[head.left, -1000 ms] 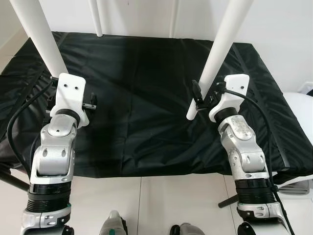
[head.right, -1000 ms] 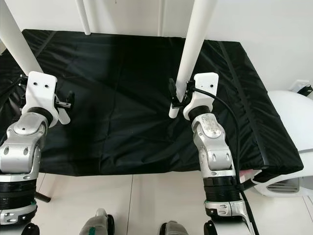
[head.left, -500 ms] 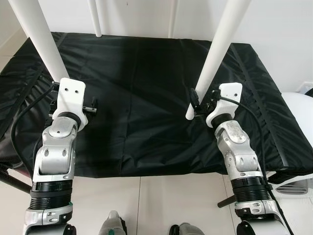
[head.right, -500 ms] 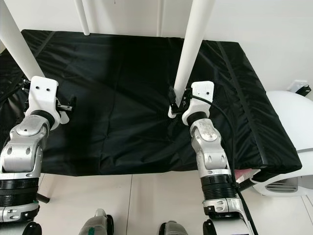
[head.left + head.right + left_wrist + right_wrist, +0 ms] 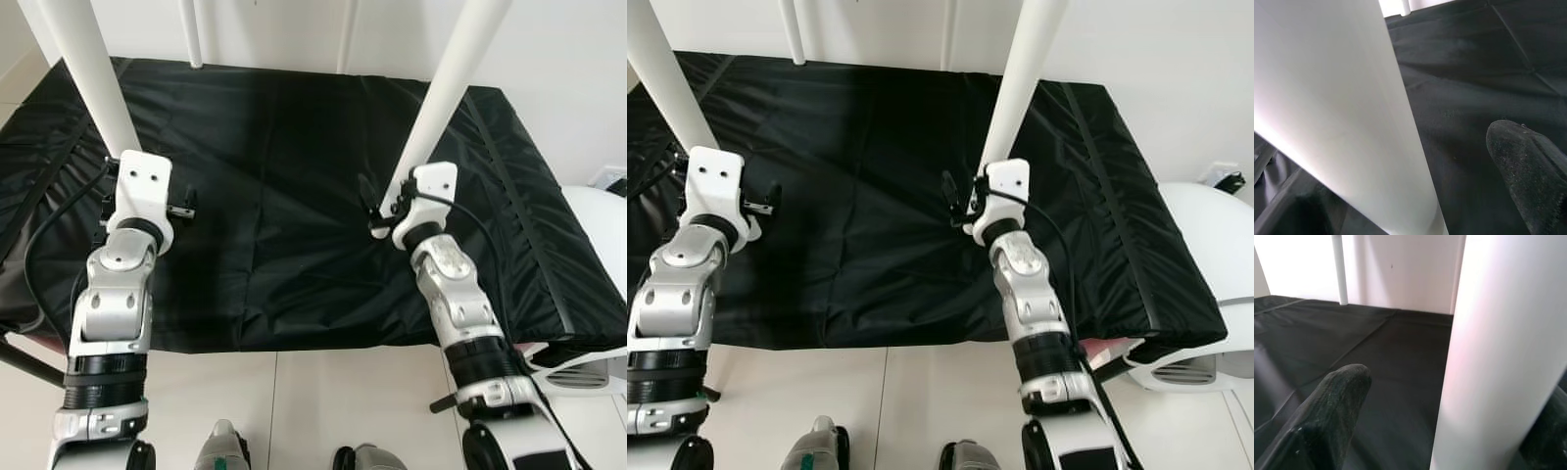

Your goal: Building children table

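Two thick white table legs rise from a black padded surface [image 5: 279,137] and run out of the top of the picture. My left gripper [image 5: 147,201] stands open around the foot of the near left leg [image 5: 93,78]. In the left wrist view black cloth shows between that leg [image 5: 1337,107] and one finger [image 5: 1528,171]. My right gripper [image 5: 390,206] is open around the foot of the near right leg [image 5: 446,88]. The right wrist view shows a wide gap between one finger [image 5: 1327,416] and the leg [image 5: 1498,357].
Two thinner white legs [image 5: 191,34] [image 5: 345,39] stand at the far edge by the white wall. A white rounded object [image 5: 602,220] sits low beside the surface on the right. White tiled floor [image 5: 284,392] lies in front, near my feet.
My right wrist has swung left, closer onto the lower end of the near right leg, and its dark finger now sits farther left. The left arm has barely moved.
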### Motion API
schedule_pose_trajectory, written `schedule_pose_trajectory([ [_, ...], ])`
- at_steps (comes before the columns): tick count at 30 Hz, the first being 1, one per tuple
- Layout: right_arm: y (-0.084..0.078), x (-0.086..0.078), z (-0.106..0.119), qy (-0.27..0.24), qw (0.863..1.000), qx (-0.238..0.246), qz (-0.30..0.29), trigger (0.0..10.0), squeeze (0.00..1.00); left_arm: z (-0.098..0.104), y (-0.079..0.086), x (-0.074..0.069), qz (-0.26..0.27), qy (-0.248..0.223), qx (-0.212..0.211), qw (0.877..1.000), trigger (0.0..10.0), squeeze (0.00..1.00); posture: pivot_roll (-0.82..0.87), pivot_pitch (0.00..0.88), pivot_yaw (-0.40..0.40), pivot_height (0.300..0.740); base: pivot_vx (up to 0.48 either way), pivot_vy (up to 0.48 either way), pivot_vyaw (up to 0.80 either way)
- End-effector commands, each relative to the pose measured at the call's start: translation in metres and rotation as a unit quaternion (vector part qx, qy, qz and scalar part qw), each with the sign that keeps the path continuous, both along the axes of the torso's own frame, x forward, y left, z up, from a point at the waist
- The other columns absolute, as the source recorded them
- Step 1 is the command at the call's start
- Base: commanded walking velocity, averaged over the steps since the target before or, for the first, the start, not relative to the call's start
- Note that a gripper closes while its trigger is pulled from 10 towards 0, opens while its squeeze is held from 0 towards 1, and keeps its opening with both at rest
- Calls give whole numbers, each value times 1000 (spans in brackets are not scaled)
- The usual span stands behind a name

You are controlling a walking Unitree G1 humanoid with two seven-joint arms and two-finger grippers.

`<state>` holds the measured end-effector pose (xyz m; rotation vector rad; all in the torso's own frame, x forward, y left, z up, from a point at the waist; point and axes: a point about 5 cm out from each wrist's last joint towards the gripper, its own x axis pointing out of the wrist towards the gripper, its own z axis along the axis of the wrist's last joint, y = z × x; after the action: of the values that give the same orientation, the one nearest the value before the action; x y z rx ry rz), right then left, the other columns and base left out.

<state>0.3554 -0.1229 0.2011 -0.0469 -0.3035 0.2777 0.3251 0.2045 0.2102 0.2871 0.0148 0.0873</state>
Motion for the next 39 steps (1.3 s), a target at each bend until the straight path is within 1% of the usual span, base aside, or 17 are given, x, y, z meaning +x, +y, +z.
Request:
schedule_pose_trajectory([
  [1,0,4,-1,0,1000,-5,-2,10000,0,2,5,3,56,-16,4,998,10000,0,110,183,-59,740,0,0,0],
  [9,7,12,2,-12,1000,-1,-1,10000,0,3,6,7,57,-21,4,998,10000,0,113,186,-65,740,0,0,0],
  [18,6,17,4,-17,1000,5,-13,10000,0,5,3,11,56,-26,7,998,10000,0,120,191,-75,740,0,0,0],
  [22,6,20,6,-21,1000,8,-16,10000,0,6,5,12,58,-28,9,998,10000,0,121,194,-80,740,0,0,0],
  [23,5,21,9,-23,999,15,-20,4863,0,7,7,13,60,-30,10,998,10000,0,121,195,-81,740,0,0,0],
  [24,5,21,9,-23,999,15,-20,4863,0,7,7,13,60,-30,10,998,10000,0,121,195,-81,740,0,0,0],
  [25,4,22,10,-25,999,21,-24,784,0,8,8,13,61,-32,10,998,0,0,120,195,-82,740,0,0,0],
  [26,4,23,12,-28,999,30,-25,0,0,10,9,13,62,-39,11,997,0,0,122,195,-84,740,0,0,0],
  [28,4,23,12,-28,999,30,-25,0,0,10,9,13,62,-39,11,997,0,0,122,195,-84,740,0,0,0],
  [30,3,24,15,-33,999,34,-26,0,0,13,10,14,62,-49,12,997,0,0,121,196,-84,740,0,0,0],
  [37,3,25,17,-45,998,24,-27,0,0,16,12,15,58,-58,14,997,0,0,117,199,-84,740,0,0,0],
  [38,2,25,18,-50,998,20,-28,0,0,17,13,16,59,-62,15,996,0,0,116,200,-85,740,0,0,0],
  [39,3,23,21,-67,997,10,-28,0,0,19,13,16,58,-71,12,996,0,0,113,202,-86,740,0,0,0],
])
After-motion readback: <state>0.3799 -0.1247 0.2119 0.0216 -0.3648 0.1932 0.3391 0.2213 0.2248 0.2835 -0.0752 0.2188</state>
